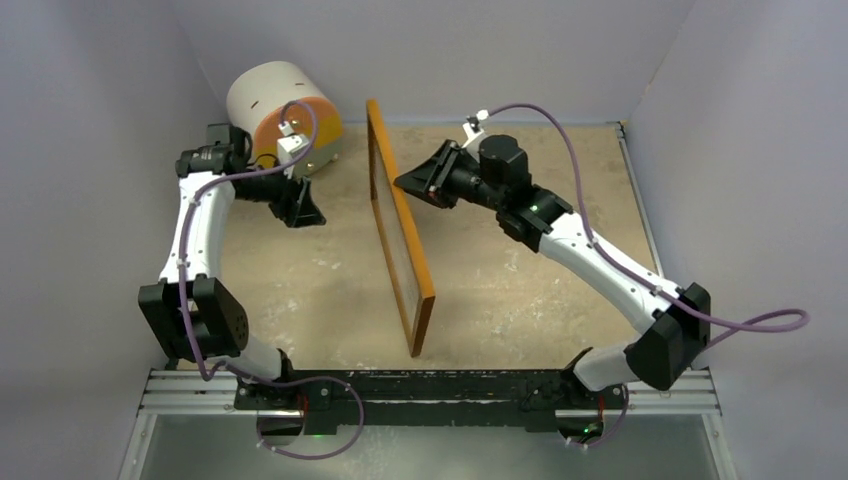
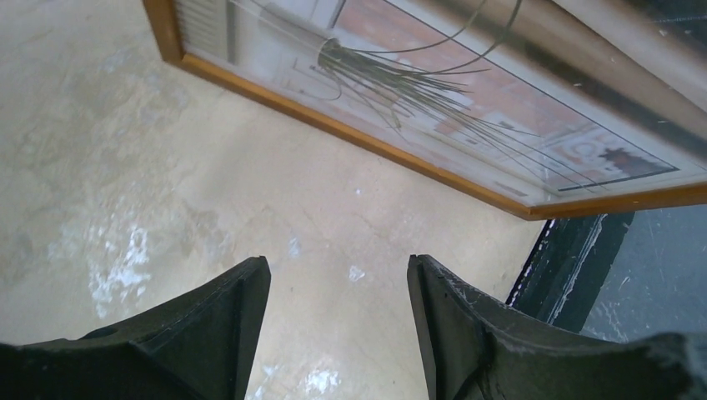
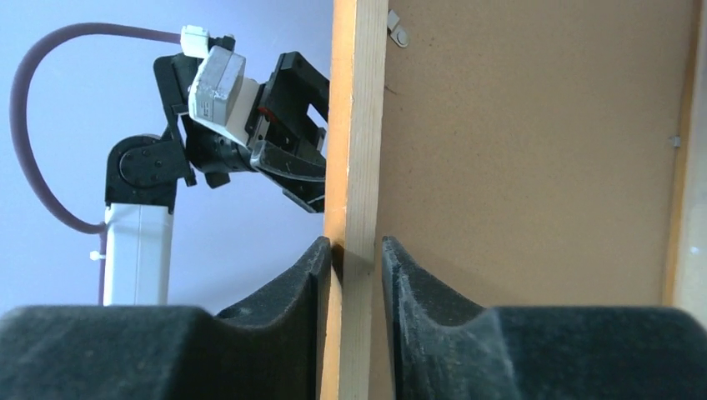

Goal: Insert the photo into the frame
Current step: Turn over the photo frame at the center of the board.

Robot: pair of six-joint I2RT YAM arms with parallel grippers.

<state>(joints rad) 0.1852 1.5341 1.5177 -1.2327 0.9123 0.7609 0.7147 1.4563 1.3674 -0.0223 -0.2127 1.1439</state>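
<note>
The orange-brown wooden frame [image 1: 400,235] stands on edge across the middle of the table, glass side facing left. My right gripper [image 1: 400,183] is shut on its upper rail; in the right wrist view the fingers [image 3: 357,246] pinch the wooden edge [image 3: 354,125], with the brown backing board [image 3: 534,150] to the right. In the left wrist view the photo [image 2: 433,92] of the spiky plant shows behind the glass, inside the frame's rail [image 2: 333,125]. My left gripper [image 1: 310,215] is open and empty, left of the frame, its fingers [image 2: 338,267] over bare table.
A white and orange cylinder [image 1: 285,115] lies at the back left behind the left arm. A black rail [image 1: 430,385] runs along the table's near edge. Grey walls close in the left, back and right sides.
</note>
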